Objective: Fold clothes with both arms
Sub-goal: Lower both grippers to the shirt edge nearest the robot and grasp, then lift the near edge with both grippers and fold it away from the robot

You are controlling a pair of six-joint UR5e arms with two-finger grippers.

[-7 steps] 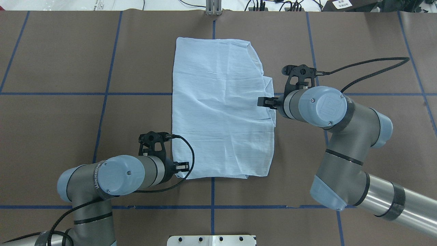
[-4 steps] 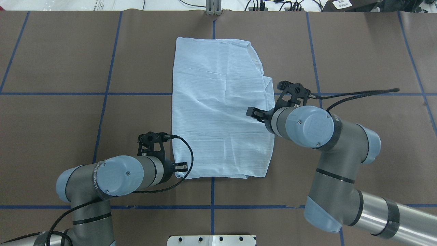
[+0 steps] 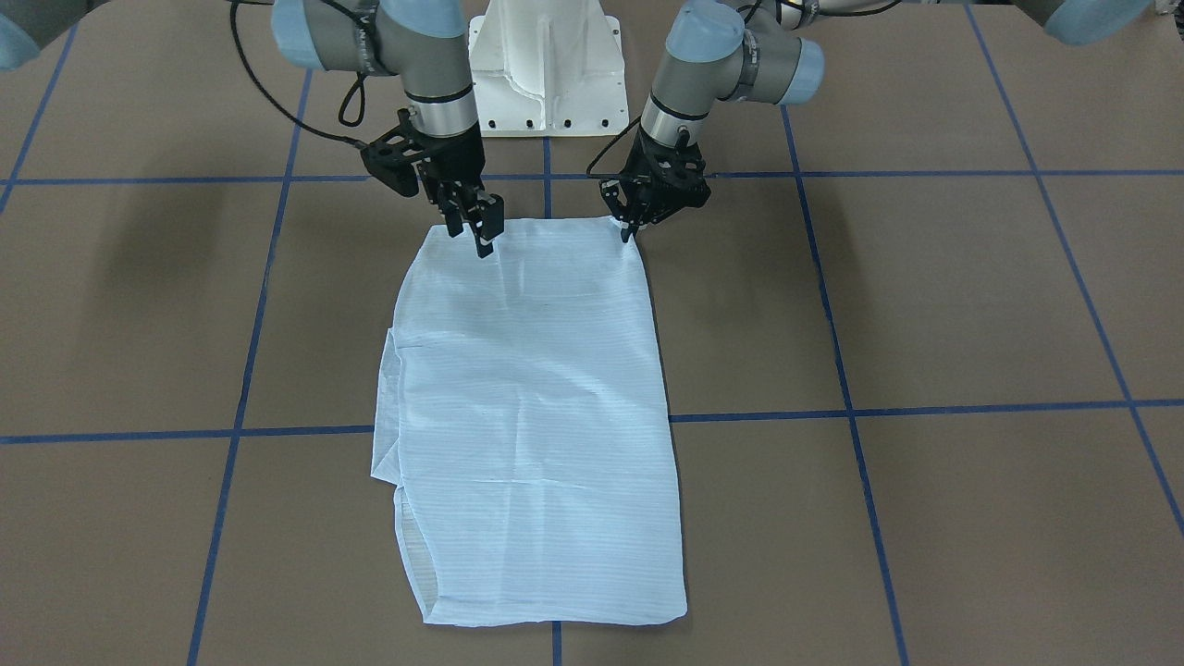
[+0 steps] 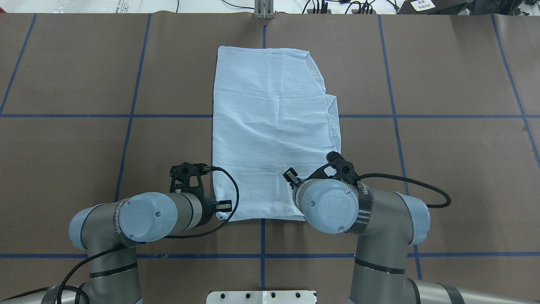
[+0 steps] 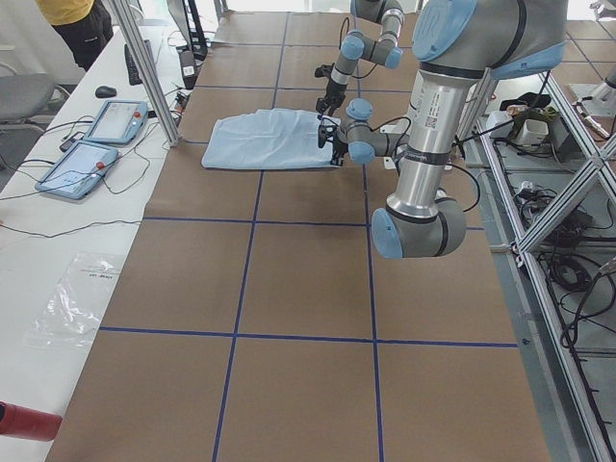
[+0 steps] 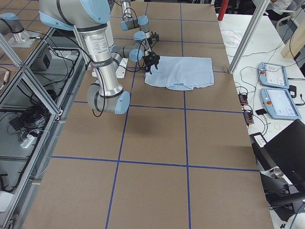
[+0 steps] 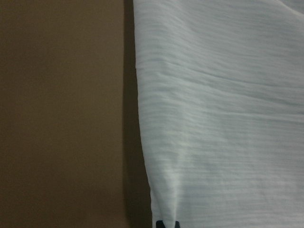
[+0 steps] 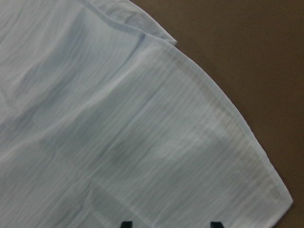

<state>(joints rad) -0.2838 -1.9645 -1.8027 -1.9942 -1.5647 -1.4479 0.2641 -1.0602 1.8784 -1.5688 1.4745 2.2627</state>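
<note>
Overhead exterior: the right claw has swung from the side edge of the shirt to its near right corner.
It hangs wide over the hem, gripping nothing, while the left claw stays narrow, pinching the near left corner. Both near corners look almost ready for a lift toward the far edge. The shirt lies flat, part-folded, mid-surface. Blue tape lines cross the surface, and the base sits behind, apart. From above, the right wrist hides that corner.

We see a brown paper-covered counter gridded with blue tape lines, and two pale blue control tablets beside it.
</note>
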